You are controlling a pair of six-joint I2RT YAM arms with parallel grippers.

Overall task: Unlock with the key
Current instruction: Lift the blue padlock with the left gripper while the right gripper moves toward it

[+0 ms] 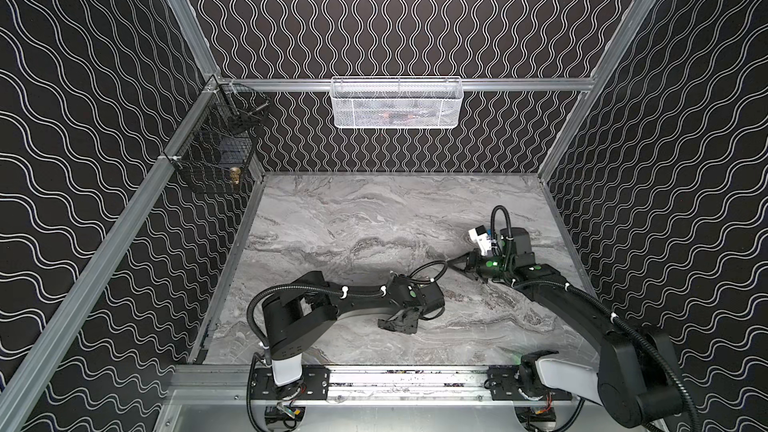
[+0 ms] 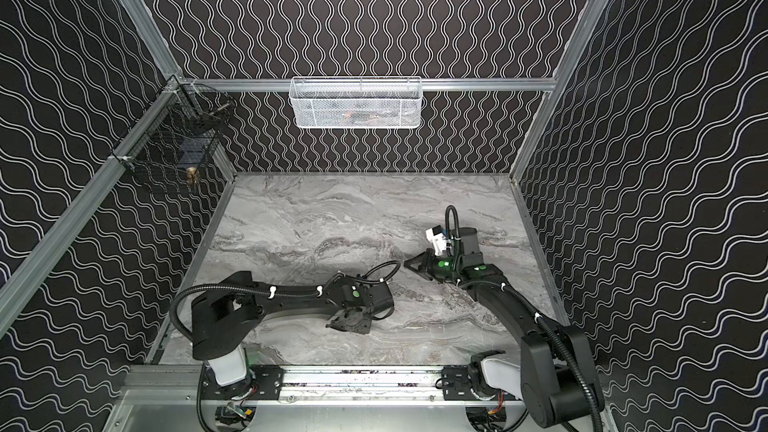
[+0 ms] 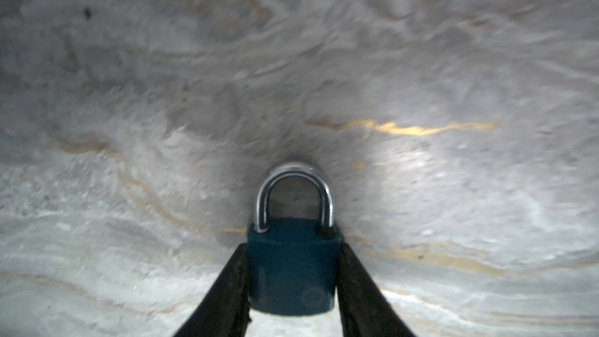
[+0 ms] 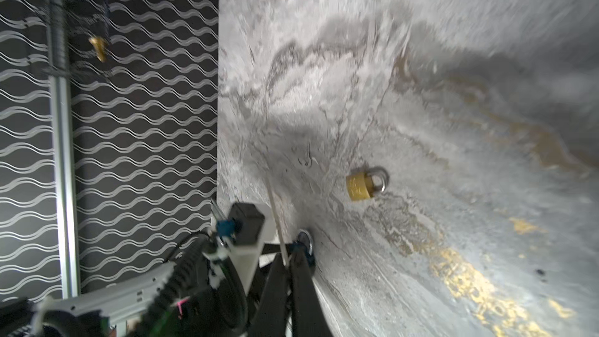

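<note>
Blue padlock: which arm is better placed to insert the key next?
Right. The right pincer is shut on what looks like the blue-capped key; the left pincer has the blue padlock's body between its fingers.

The padlock (image 3: 291, 273) sits between my left gripper's (image 3: 293, 249) fingers, over the table's (image 1: 353, 218) front centre. Behind and right of it, my right gripper (image 1: 453, 263) pinches the key (image 4: 304, 240). A loose padlock (image 4: 359, 186) lies on the table ahead. A wire basket (image 1: 216, 147) hangs on the left wall (image 1: 104, 160), a mesh basket (image 1: 395, 103) on the back rail (image 1: 519, 85).
</note>
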